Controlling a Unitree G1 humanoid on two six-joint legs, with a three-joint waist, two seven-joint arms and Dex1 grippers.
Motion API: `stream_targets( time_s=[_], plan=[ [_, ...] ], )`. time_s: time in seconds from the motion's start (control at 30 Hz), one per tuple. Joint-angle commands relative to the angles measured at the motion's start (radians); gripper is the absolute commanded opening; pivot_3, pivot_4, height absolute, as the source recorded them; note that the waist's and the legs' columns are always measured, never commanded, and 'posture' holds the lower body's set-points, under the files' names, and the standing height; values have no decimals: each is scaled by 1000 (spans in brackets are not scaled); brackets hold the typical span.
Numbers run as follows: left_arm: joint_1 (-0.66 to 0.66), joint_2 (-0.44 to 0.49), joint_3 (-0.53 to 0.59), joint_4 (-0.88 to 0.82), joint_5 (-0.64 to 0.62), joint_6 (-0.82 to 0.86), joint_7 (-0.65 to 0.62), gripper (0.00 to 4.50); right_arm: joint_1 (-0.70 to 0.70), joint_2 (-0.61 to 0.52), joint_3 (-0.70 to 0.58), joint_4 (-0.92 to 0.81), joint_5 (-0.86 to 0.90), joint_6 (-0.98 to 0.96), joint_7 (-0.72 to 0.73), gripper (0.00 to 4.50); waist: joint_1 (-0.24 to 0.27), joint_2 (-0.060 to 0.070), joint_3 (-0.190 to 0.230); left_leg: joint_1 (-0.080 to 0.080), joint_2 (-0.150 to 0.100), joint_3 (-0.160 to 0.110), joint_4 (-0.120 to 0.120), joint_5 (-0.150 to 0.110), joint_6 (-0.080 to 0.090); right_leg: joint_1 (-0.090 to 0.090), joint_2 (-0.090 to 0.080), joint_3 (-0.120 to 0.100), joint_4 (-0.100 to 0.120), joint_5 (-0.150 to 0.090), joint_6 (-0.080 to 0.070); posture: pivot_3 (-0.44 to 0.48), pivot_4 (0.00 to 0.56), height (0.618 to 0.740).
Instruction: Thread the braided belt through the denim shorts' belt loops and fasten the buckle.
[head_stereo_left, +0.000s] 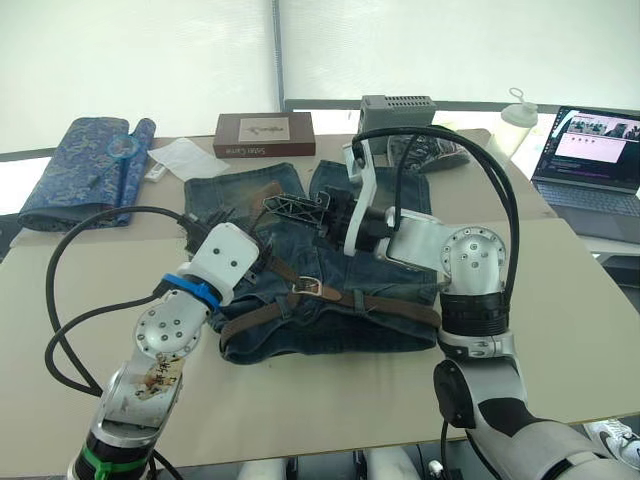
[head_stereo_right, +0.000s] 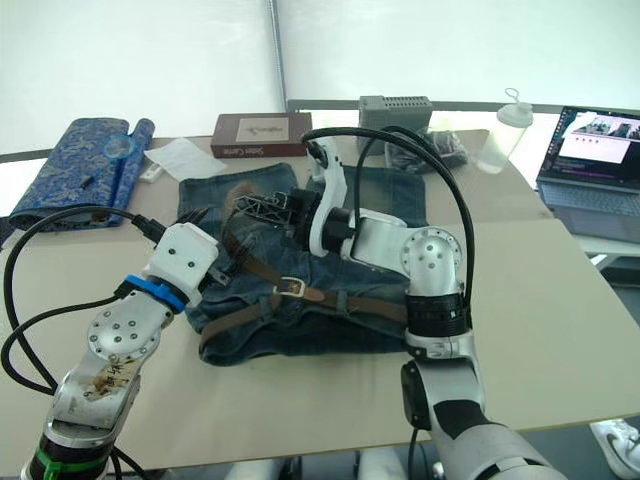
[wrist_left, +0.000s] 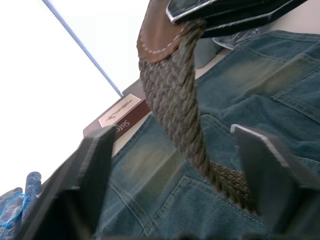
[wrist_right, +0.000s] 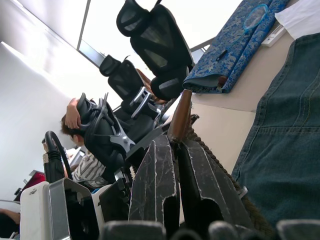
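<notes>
Strong daylight comes through the white blinds (head_stereo_left: 150, 60) behind the table (head_stereo_left: 580, 330), washing them out to near blank white, while the tabletop is evenly lit and carries only soft, faint shadows beside the denim shorts (head_stereo_left: 330, 330). In the left wrist view the background is blown out to pure white and the near fingers (wrist_left: 85, 185) are dark and blurred, though the braided belt (wrist_left: 185, 125) is sharp. In the right wrist view the bright window leaves the person (wrist_right: 85, 165) and chairs (wrist_right: 150, 45) still clear to see
</notes>
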Motion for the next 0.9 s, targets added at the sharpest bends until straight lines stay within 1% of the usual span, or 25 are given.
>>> stream_targets(
  time_s=[0.03, 0.07, 0.1, 0.13, 0.17, 0.2, 0.27, 0.3, 0.33, 0.37, 0.43, 0.47, 0.57, 0.67, 0.7, 0.9],
  plan=[
    [-10, -11, 1, -17, 16, -31, -7, 1854, -3, 4, -24, -56, 38, 8, -2, 0, 0, 0, 0, 0, 0, 0, 0, 0, 0, 0, 0, 0, 0, 0, 0, 0, 150, 740],
    [-10, -13, 3, -17, 17, -32, -10, 1441, -2, 3, -23, -58, 39, 12, -1, 0, 0, 0, 0, 0, 0, 0, 0, 0, 0, 0, 0, 0, 0, 0, 0, 0, 150, 740],
    [-11, -16, 6, -15, 15, -33, -12, 1162, -1, -2, -21, -61, 33, 14, 6, 0, -1, 0, 0, 0, 0, 0, 0, 0, 0, 0, 0, 0, 0, 0, 0, 0, 150, 740],
    [-10, -19, 9, -15, 11, -34, -14, 559, 1, -9, -16, -67, 22, 13, 19, 0, -1, 0, 0, 0, 0, 0, 0, 0, 0, 0, 0, 0, 0, 0, 0, 0, 150, 740],
    [-11, -41, 23, -14, -16, -23, -14, 114, 6, -18, -13, -79, 29, 21, 43, 381, -1, 0, 0, 0, 0, 0, 0, 0, 0, 0, 0, 0, 0, 0, 0, 0, 150, 740],
    [-12, -58, 34, -13, -36, -15, -14, 0, 11, -24, -11, -86, 36, 26, 61, 812, 0, 0, 0, 0, 0, 0, 0, 0, 0, 0, 0, 0, 0, 0, 0, 0, 150, 740],
    [-18, -170, 121, -4, -145, 71, 17, 0, 27, -48, 6, -114, -6, 23, 65, 1417, 0, 0, 0, 0, 0, 0, 0, 0, 0, 0, 0, 0, 0, 0, 0, 0, 150, 740],
    [-16, -209, 161, 6, -183, 104, 30, 0, 42, -70, 26, -132, -53, 11, 73, 1834, 1, 0, 0, 0, 0, 0, 0, 0, 0, 1, 0, 0, 0, 0, 0, 0, 150, 740],
    [-11, -239, 192, 14, -216, 127, 30, 0, 62, -107, 61, -158, -106, 1, 102, 2167, 0, -1, 0, 0, 0, 0, 0, 0, 0, 1, -1, -1, -1, 0, 0, 0, 150, 740],
    [-5, -280, 237, 26, -259, 154, 41, 0, 101, -183, 143, -213, -202, -33, 160, 2461, 0, -1, 0, 0, 0, 0, 0, 0, 0, 1, 0, -1, -1, 0, 0, 0, 150, 740],
    [7, -331, 295, 39, -336, 207, 43, 0, 183, -282, 240, -288, -315, -91, 259, 2461, 5, -1, -1, 1, 0, 0, 1, 0, 0, 2, 0, -1, -1, 0, 1, 0, 150, 740],
    [11, -340, 305, 40, -348, 220, 47, 0, 211, -324, 290, -314, -375, -133, 305, 2313, 3, -2, 0, 1, 0, -2, 1, 0, 0, 2, 0, -3, -2, -1, 2, 0, 150, 740],
    [17, -345, 314, 44, -370, 244, 56, 0, 258, -408, 409, -358, -531, -242, 418, 1277, -5, -2, 0, 0, -1, 0, 1, 0, 0, 1, 0, -1, -1, -1, 2, 0, 150, 740],
    [21, -340, 306, 54, -383, 253, 59, 0, 271, -408, 445, -345, -609, -298, 464, 251, -5, -2, 0, 3, 0, 1, 1, 0, 0, 3, 2, 0, -1, -1, 1, 0, 150, 740],
    [21, -338, 304, 55, -387, 254, 60, 0, 272, -402, 447, -341, -623, -308, 476, 65, -2, -2, 0, 3, 1, 1, 1, 0, 0, 3, 2, 0, -1, -1, 1, 0, 150, 740],
    [20, -339, 285, 49, -402, 268, 79, 0, 274, -363, 489, -308, -733, -356, 530, 65, 5, -2, 0, 3, 0, 0, 1, 0, 0, 3, 0, 0, -1, -1, 1, 0, 150, 740]
  ],
)
